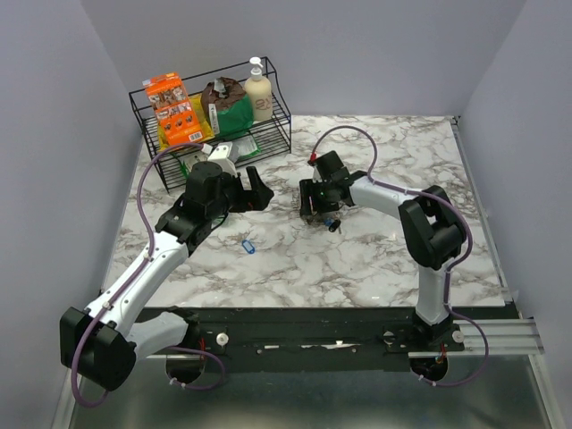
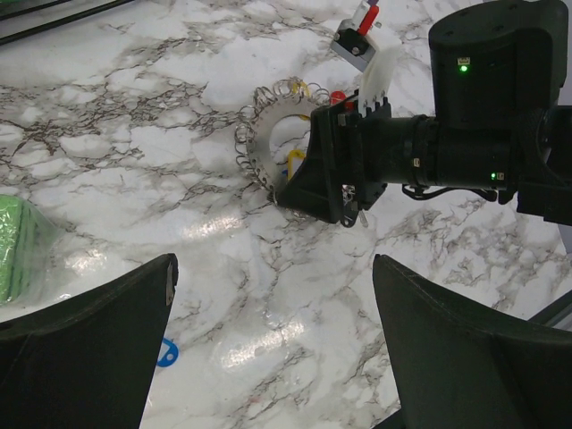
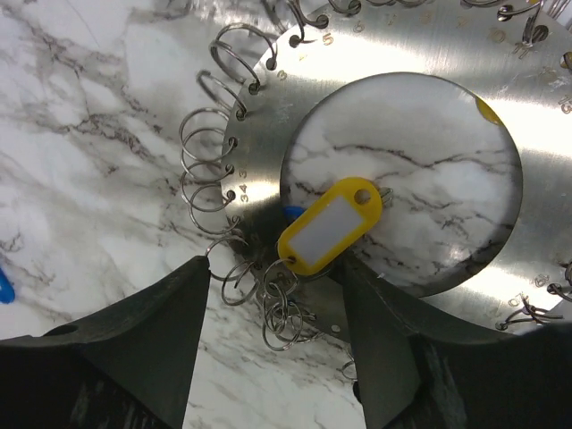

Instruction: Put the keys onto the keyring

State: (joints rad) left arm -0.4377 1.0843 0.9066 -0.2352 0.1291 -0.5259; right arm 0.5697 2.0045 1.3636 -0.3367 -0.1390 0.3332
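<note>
The keyring (image 3: 402, 45) is a flat silver disc with a round hole and numbered holes, its rim hung with many small split rings; it also shows in the left wrist view (image 2: 265, 143). A yellow key tag (image 3: 331, 223) with a white label lies over its inner edge, hooked to a split ring, with a blue bit (image 3: 293, 212) under it. My right gripper (image 3: 275, 286) is open, straddling the split rings at the disc's near rim and gripping nothing. A loose blue key (image 1: 248, 246) tag lies on the table. My left gripper (image 2: 273, 268) is open and empty above bare marble, left of the ring.
A black wire basket (image 1: 143, 98) at the back left holds an orange box (image 1: 174, 107), a green bag (image 1: 231, 109) and a bottle (image 1: 258, 89). Grey walls close in three sides. The right arm (image 1: 429, 228) reaches in from the right.
</note>
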